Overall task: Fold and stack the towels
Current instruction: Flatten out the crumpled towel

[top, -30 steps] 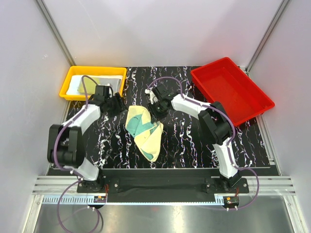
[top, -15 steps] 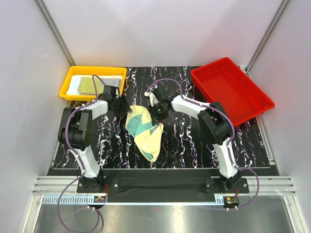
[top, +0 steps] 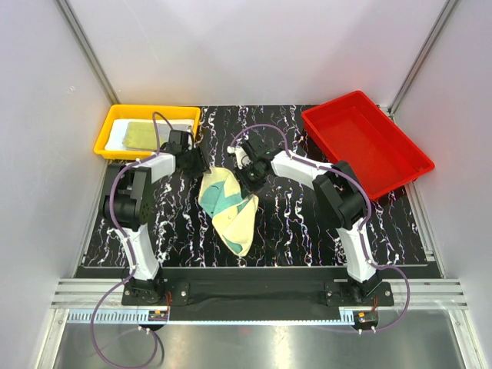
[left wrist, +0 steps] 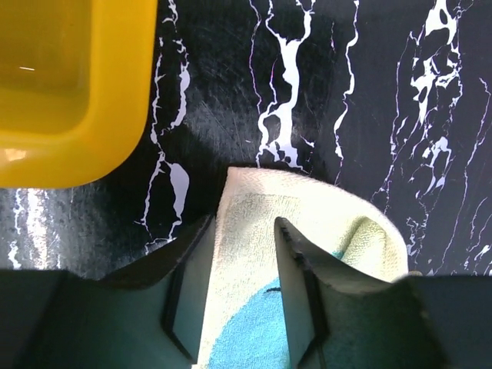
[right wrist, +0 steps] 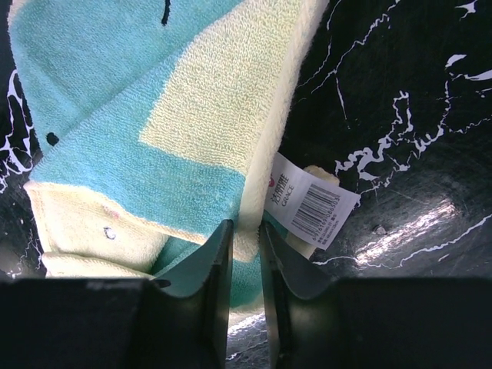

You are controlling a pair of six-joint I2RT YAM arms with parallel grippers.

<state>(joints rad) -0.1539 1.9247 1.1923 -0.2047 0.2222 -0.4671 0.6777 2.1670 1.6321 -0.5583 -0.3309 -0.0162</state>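
The towel [top: 227, 204], yellow with teal patches, is lying crumpled and partly folded on the table [top: 300, 223], midway between the two arms. Both grippers are working at its far end.

The left gripper [top: 196, 161] is reaching in at the towel's far left corner. In the left wrist view its jaws [left wrist: 242, 231] are standing partly spread, straddling the rounded yellow edge of the towel [left wrist: 307, 215]. The cloth is lying flat in the gap between them and is not being squeezed. The fingers [left wrist: 188, 300] are resting down onto or just over the cloth; which, I cannot tell. The yellow bin [left wrist: 77, 92] is sitting just beyond, apart from the towel.

The right gripper [top: 250, 177] is meeting the towel at its far right edge. In the right wrist view its jaws [right wrist: 246, 231] are drawn nearly together, leaving a thin slot. The folded yellow edge of the towel [right wrist: 192, 100] is running into that slot, and the gripper is closing around it but not yet pinching it. A white barcode label [right wrist: 311, 206] is sticking out just beside the right finger.

In the yellow bin [top: 104, 142], an olive towel [top: 142, 134] is lying on a pale towel [top: 117, 132]. The red bin [top: 361, 138] is standing at the far right.
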